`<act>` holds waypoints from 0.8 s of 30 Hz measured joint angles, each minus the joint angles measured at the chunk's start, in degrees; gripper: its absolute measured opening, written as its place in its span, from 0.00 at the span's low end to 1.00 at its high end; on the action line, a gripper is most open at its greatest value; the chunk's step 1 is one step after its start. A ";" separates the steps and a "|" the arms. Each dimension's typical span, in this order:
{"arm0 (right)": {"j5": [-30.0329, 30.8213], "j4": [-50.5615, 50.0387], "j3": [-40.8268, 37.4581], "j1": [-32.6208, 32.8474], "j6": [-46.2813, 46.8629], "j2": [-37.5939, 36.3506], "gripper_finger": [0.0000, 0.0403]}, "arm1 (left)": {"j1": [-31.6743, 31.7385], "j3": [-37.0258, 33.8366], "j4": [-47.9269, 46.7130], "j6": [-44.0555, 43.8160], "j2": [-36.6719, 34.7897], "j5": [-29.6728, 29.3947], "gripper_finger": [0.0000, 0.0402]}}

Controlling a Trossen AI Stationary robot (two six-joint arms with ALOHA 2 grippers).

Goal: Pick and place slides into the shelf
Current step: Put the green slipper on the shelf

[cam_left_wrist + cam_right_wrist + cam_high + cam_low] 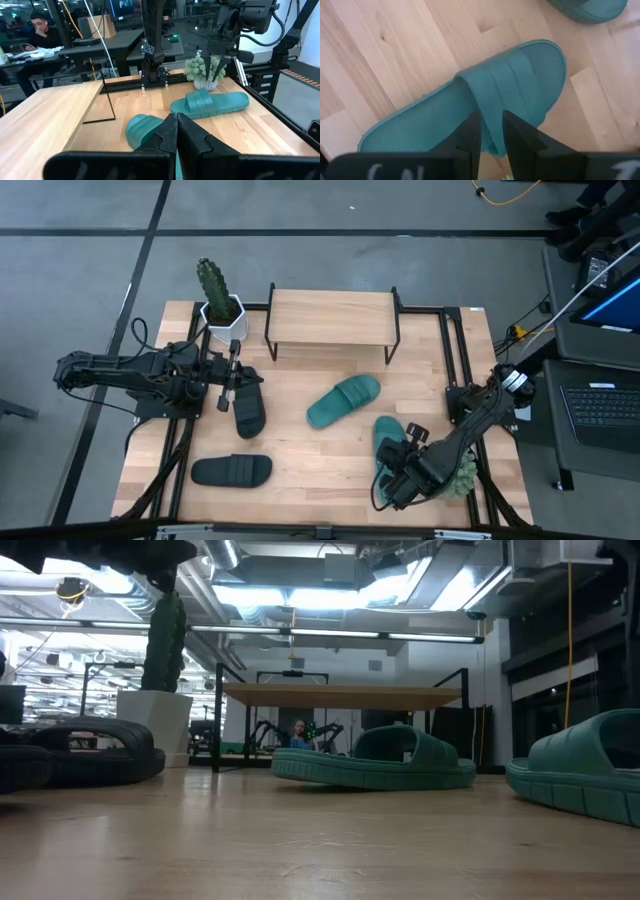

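Note:
Two teal slides lie flat on the table: one mid-table (343, 400) (375, 762), one near the right edge (390, 442) (470, 105), under my right gripper (403, 468) (491, 135), which is part open and holds nothing. One black slide (248, 410) lies beside my left gripper (226, 392) (176, 131), which is shut, holds nothing and points toward the table's right. A second black slide (232, 471) lies near the front edge. The shelf (332, 318) (340, 695) stands at the far edge on its black legs. My right gripper hovers above the ribbed strap of the teal slide, its two fingers apart. The fingers point down, well above the strap. The slide's sole lies flat on the table.
A potted cactus (218, 300) stands left of the shelf. A small green plant (462, 475) sits by the right arm at the table's near right corner. Black frame rails run along both table sides. Bare wood lies between the slides and before the shelf.

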 joint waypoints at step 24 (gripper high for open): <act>-1.59 0.40 0.00 0.00 -3.35 0.00 0.20 | 0.00 0.00 0.00 -0.13 0.01 0.01 0.00</act>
